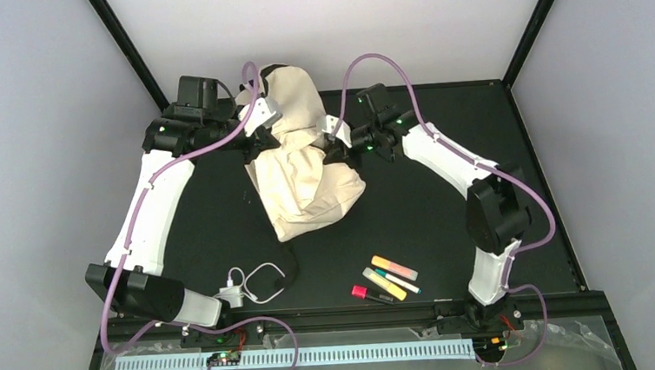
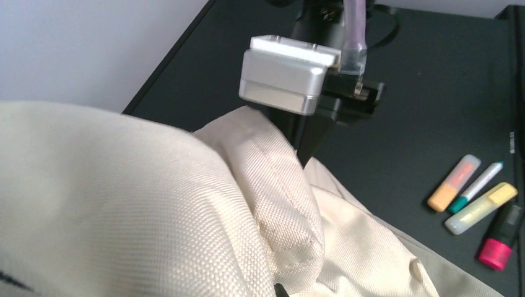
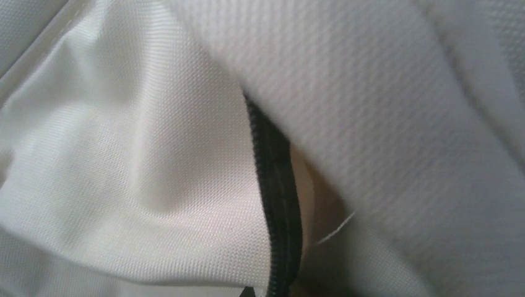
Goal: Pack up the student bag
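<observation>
The cream student bag lies crumpled at the middle of the black table, its top bunched up toward the back. My left gripper is shut on a fold of its left side; in the left wrist view the woven fabric fills much of the frame and all but hides the fingers. My right gripper presses into the bag's right side, where a fold of fabric rises to it. Its wrist view shows only cloth and the dark zipper running down to the bottom of the frame.
Near the front right lie an orange highlighter, a yellow highlighter, a teal pen and a pink-capped marker. A white cable with a plug sits front left beside the bag's black strap.
</observation>
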`<state>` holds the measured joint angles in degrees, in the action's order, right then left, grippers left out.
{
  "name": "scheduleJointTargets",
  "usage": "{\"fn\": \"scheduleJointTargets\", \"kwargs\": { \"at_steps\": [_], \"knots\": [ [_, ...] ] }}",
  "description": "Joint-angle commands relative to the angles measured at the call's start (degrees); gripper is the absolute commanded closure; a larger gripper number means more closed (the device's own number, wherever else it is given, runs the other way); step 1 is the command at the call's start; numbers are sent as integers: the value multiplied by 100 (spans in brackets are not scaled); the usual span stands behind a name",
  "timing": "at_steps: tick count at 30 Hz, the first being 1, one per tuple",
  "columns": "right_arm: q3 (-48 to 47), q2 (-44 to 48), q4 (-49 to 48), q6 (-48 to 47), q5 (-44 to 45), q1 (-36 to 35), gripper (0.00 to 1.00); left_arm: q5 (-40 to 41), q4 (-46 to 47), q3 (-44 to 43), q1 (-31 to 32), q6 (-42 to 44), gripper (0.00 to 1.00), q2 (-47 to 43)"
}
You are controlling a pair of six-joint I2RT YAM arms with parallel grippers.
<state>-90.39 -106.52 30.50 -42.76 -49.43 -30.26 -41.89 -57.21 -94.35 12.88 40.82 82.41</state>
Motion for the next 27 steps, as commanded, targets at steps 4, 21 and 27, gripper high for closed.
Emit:
{"fn": "scheduleJointTargets", "kwargs": {
  "at_steps": [4, 21, 27],
  "knots": [
    [1128, 1232, -2165, 1554, 1170, 267, 99, 879, 1194, -161, -3, 53, 98, -127],
    [4097, 2889, -4399, 384, 3737, -1432, 99, 1924, 2299, 1141, -5, -675, 92, -108],
    [4498, 2448, -4370, 290, 4419, -2335, 99, 563, 1588, 1997, -29, -500, 34, -423]
  ]
}}
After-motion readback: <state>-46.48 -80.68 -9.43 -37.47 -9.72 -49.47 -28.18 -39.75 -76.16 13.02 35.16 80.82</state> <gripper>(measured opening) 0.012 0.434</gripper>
